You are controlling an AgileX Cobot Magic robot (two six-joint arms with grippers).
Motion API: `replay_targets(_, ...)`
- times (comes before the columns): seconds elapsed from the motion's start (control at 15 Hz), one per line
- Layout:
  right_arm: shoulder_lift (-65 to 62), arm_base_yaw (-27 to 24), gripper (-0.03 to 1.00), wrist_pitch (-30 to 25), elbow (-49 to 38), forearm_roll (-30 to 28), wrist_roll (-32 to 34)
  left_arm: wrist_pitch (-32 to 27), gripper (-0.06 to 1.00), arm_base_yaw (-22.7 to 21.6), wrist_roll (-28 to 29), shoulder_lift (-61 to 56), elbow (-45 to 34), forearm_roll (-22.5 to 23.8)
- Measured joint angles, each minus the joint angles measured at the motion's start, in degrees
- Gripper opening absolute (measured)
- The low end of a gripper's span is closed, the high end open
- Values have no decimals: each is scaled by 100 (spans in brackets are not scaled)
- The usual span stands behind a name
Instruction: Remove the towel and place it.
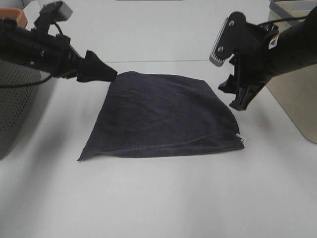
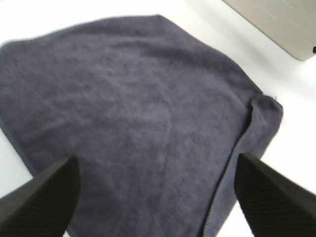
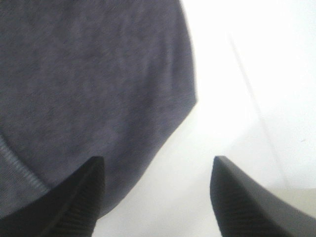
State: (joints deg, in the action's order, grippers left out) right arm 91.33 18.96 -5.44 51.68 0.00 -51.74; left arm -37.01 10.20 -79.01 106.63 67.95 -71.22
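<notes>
The dark charcoal towel (image 1: 163, 116) lies spread on the white table (image 1: 158, 203), its small white tag (image 1: 241, 140) at the near right corner. My left gripper (image 1: 106, 74) is well above the table. In the left wrist view it (image 2: 158, 207) is open, with the towel (image 2: 138, 113) spread below its fingers (image 2: 39, 202). My right gripper (image 1: 237, 96) hangs well above the towel's right edge. In the right wrist view it (image 3: 158, 197) is open and empty over the towel's edge (image 3: 89, 89) and the bare table.
A grey perforated basket (image 1: 15, 104) stands at the left edge. A beige-grey container (image 1: 297, 99) stands at the right and also shows in the left wrist view (image 2: 276, 19). The orange at the far left is the basket's rim.
</notes>
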Motion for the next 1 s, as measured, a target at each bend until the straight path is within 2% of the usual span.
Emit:
replay_targets(0.13, -327, 0, 60, 693, 0, 34, 0, 201, 79, 0, 957, -69, 745, 917)
replay_targets(0.2, -441, 0, 60, 951, 0, 132, 6, 344, 77, 0, 1730, -69, 1089, 1587)
replay_targets(0.27, -533, 0, 60, 1123, 34, 315, 6, 476, 77, 0, 2624, -74, 1450, 2487)
replay_targets(0.33, -567, 0, 60, 1272, 218, 819, 11, 573, 76, 0, 3879, -74, 1914, 3936)
replay_targets(0.53, -567, 0, 60, 1364, 785, 2000, 11, 378, 75, 0, 7110, -74, 2699, 7351)
replay_targets(0.67, -567, -86, 60, 1049, 1324, 3329, 17, -321, 74, 0, 9127, -74, 3014, 9276)
replay_targets(0.73, -567, -241, 60, 642, 1656, 3845, 17, -705, 74, -6, 9906, -74, 3071, 9987)
replay_targets(0.8, -567, -350, 60, 390, 1822, 4045, 17, -837, 74, -6, 10118, -74, 3077, 10233)
replay_targets(0.87, -561, -607, 60, -92, 2103, 4251, 63, -1054, 74, -11, 10204, -74, 3077, 10428)
replay_targets(0.93, -550, -854, 60, -596, 2378, 4263, 264, -1192, 74, -11, 9929, -74, 3077, 10325)
replay_targets(1.0, -516, -1100, 60, -1049, 2681, 4085, 619, -1226, 74, -11, 9528, -74, 3077, 9958)
